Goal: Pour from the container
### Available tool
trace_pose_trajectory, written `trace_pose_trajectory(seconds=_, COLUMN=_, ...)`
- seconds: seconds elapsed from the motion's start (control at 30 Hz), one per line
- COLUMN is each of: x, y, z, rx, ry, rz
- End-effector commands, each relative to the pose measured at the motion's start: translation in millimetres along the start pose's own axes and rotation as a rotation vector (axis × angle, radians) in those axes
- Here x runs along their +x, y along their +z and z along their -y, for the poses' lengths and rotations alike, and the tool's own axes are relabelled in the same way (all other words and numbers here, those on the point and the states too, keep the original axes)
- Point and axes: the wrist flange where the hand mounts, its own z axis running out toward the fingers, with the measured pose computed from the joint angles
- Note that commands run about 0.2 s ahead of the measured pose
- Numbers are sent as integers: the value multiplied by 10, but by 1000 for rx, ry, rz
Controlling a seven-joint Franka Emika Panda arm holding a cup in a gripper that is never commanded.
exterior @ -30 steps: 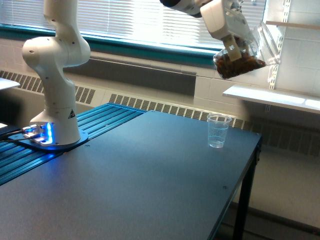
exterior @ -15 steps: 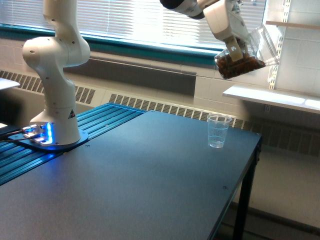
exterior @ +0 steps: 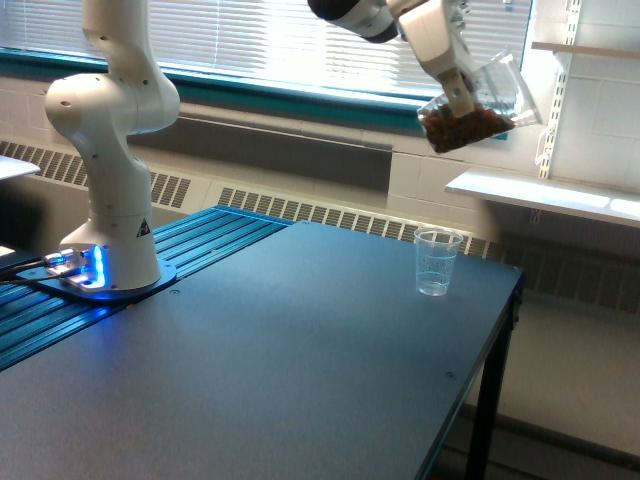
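A dark table (exterior: 300, 360) fills most of the exterior view, with the white robot arm (exterior: 115, 150) bolted near its far corner on the exterior view's left. The arm rises out of the top of the picture and comes back in on the exterior view's right, so its wrist hangs high over the far end of the table.

The gripper (exterior: 458, 92) is pinching the container (exterior: 472, 105) by its side. The container is held well above the table and tipped, its wide mouth pointing up and toward the exterior view's right, with a brown load lying in its lower side. I cannot tell from here what the load is made of.

Below it, slightly toward the exterior view's left, a small clear cup (exterior: 437, 262) stands upright on the table and looks empty. Nothing is falling between the two. So the pour itself appears not to have begun: the container is lifted and roughly over the cup, and tilting it mouth-down remains.
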Motion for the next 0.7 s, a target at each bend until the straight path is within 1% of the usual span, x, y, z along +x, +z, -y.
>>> trace_pose_trajectory(seconds=0.03, x=-209, y=-150, z=111, rx=32, ry=-82, rz=-19)
trace_pose_trajectory(seconds=0.23, x=-449, y=-214, z=232, rx=56, ry=-153, rz=-18)
trace_pose_trajectory(seconds=0.63, x=-975, y=-251, z=509, rx=109, ry=-279, rz=3)
trace_pose_trajectory(seconds=0.7, x=-1045, y=-261, z=540, rx=112, ry=-299, rz=2)
